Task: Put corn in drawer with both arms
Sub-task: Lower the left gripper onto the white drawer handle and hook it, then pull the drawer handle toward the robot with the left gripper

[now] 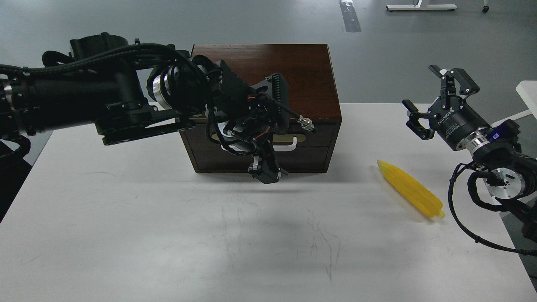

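White table [126, 235] fills most of the view, scuffed with faint dark marks near the middle. Dark brown cabinet [302, 71] sits at the table's far edge, centre. Left arm [84, 100] reaches in from the left across the cabinet's front, bulky, with looped cables and a silver wrist ring. Right arm [499, 167] enters at the right edge, wrist raised above the table. Drawer [314, 138] looks pushed in, flush with the cabinet front; its white bar handle [289, 144] is partly covered. Corn [411, 189] lies on the table right of the cabinet, well apart from it, pointed tip toward the cabinet. Right gripper [436, 100] hangs above and beyond the corn, fingers spread, empty. Left gripper [265, 170] points down in front of the drawer; too dark to tell its fingers' state.
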Tool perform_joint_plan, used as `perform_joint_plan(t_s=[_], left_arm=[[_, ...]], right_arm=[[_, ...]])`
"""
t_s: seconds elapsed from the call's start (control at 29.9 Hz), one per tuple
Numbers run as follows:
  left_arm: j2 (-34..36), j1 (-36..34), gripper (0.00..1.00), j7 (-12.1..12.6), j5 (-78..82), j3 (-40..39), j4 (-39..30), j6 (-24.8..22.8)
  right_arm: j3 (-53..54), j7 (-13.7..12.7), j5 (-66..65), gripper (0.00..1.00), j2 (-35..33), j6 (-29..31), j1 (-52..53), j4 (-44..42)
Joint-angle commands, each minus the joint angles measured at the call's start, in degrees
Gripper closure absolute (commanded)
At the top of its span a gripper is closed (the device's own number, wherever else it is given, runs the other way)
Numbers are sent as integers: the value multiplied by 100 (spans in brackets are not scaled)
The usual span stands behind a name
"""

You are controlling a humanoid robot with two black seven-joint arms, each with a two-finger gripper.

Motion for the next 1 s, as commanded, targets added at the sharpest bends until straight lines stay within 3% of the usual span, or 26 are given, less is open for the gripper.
perform_joint_plan(t_s=[0.0,0.97], left_arm=[[44,8,2,0,7,108,-1,0],[26,96,2,0,7,336,8,0]], right_arm=[[0,0,3,0,0,-9,0,-9],[18,0,-6,0,0,-9,-17,-9]])
